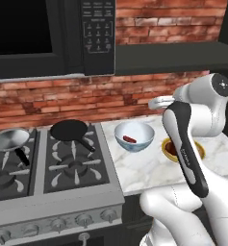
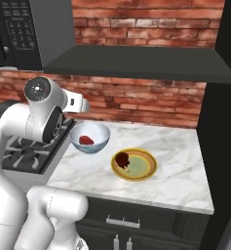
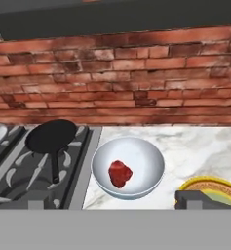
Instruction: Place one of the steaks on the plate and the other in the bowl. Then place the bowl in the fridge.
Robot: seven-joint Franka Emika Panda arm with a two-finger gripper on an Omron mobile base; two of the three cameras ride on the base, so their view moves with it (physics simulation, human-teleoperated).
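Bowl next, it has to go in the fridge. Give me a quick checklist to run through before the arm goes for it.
1. Red steak in the bowl: ok.
2. Brown steak on the plate: ok.
3. Bowl upright on the counter, apart from the plate: ok.
4. Gripper free of any load: ok by the hand view, where nothing sits at the fingertip.
5. Bowl rim free of the black pan on the stove: ok.
6. Fridge door open: cannot tell.
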